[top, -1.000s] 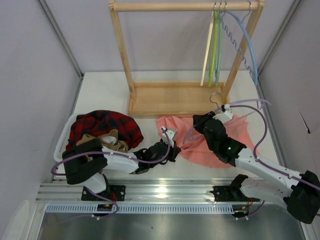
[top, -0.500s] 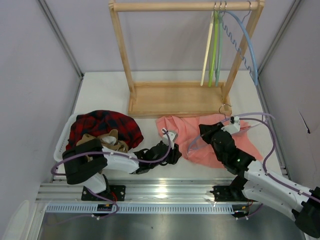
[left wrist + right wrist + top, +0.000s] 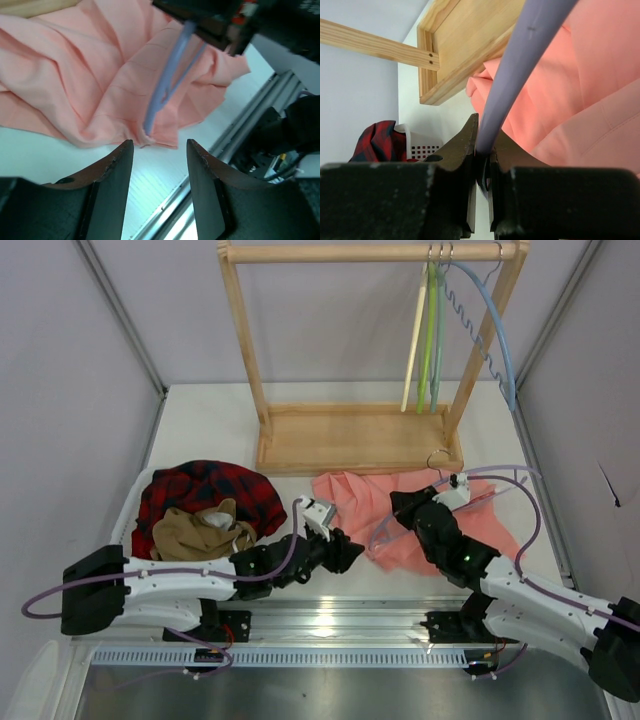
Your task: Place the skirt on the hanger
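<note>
The salmon-pink skirt (image 3: pixel 352 502) lies crumpled on the table in front of the wooden rack. It also shows in the left wrist view (image 3: pixel 75 75) and the right wrist view (image 3: pixel 585 85). My right gripper (image 3: pixel 408 504) is shut on the lilac hanger (image 3: pixel 384 527) and holds it slanted over the skirt, with its silver hook (image 3: pixel 436 457) towards the rack. The hanger bar runs up from my right jaws (image 3: pixel 484 131) in the right wrist view (image 3: pixel 520 65). My left gripper (image 3: pixel 343 551) is open and empty at the skirt's near-left edge. Its jaws (image 3: pixel 157 146) face the hanger's end (image 3: pixel 162 90).
A wooden rack (image 3: pixel 350 440) stands at the back with cream, green and light blue hangers (image 3: pixel 432 330) on its bar. A white basket (image 3: pixel 128 512) at the left holds a red-and-black plaid garment (image 3: pixel 205 492) and a tan garment (image 3: pixel 200 532). A metal rail (image 3: pixel 330 620) runs along the near edge.
My right gripper has shifted the hanger over the skirt, first right and down, then back left. My left arm has stretched out, its elbow swinging left, with the gripper staying by the skirt's edge.
</note>
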You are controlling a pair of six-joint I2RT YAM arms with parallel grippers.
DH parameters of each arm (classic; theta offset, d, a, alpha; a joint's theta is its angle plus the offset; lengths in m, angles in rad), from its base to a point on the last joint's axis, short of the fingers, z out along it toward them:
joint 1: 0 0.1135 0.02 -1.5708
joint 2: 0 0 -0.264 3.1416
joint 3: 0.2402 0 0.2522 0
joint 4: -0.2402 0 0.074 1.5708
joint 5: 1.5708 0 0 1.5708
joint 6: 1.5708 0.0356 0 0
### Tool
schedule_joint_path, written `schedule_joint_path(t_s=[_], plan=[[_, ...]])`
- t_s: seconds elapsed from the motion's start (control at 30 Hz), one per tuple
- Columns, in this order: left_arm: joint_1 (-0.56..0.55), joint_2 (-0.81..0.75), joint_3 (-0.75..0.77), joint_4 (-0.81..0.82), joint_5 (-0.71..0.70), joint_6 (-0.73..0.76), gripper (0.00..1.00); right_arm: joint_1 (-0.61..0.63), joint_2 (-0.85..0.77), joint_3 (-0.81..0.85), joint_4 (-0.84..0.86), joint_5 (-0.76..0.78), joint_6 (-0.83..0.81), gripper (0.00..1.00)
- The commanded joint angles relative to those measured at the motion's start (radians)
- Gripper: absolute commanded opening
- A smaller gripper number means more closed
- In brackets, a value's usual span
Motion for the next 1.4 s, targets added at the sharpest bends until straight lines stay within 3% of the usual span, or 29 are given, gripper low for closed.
schedule_joint_path(t_s=[0.0,0.27,0.6,0.93,1.1,1.23,1.37], plan=[[-0.048,-0.035,-0.005,-0.053,-0.062,-0.018,0.52,0.012,0.029,0.041,0.092,0.064,-0.001,0.0],[-0.119,0.074,-0.002,0.095,-0.028,-0.063,0.5,0.005,0.098,0.082,0.13,0.07,-0.066,0.0],[-0.127,0.3,0.142,0.035,-0.14,-0.055,0.51,-0.031,0.196,0.119,0.193,-0.049,-0.14,0.0],[-0.13,0.389,0.202,0.02,-0.231,0.011,0.51,-0.069,0.227,0.131,0.234,-0.115,-0.182,0.0],[-0.128,0.283,0.13,0.013,-0.295,0.08,0.53,-0.077,0.224,0.13,0.228,-0.137,-0.18,0.0],[-0.115,0.119,0.063,0.003,-0.341,0.192,0.66,-0.081,0.213,0.125,0.227,-0.163,-0.175,0.0],[0.023,0.018,0.052,0.033,-0.136,0.23,0.73,-0.084,0.196,0.127,0.227,-0.189,-0.168,0.0]])
